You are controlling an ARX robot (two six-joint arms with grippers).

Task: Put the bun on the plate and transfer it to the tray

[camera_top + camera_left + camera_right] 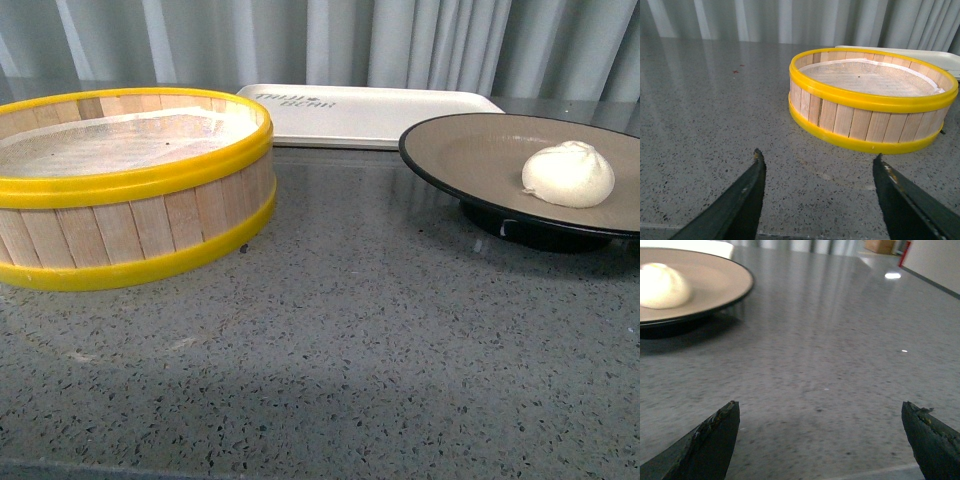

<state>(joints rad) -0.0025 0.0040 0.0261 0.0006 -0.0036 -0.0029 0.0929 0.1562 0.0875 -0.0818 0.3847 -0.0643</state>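
The white pleated bun (568, 174) lies on the tan-brown plate (470, 150) with a black rim, at the right of the front view. The cream-white tray (370, 113) lies flat behind, between the plate and the steamer basket. Neither arm shows in the front view. My left gripper (817, 159) is open and empty above the bare counter, short of the basket. My right gripper (820, 407) is open and empty above the counter, apart from the plate (725, 282) and the bun (662, 286).
A yellow-rimmed wooden steamer basket (130, 215) lined with white paper stands at the left; it also shows in the left wrist view (872, 107), with a corner of the tray (940, 57) behind it. The counter is grey speckled stone. Grey curtains hang behind.
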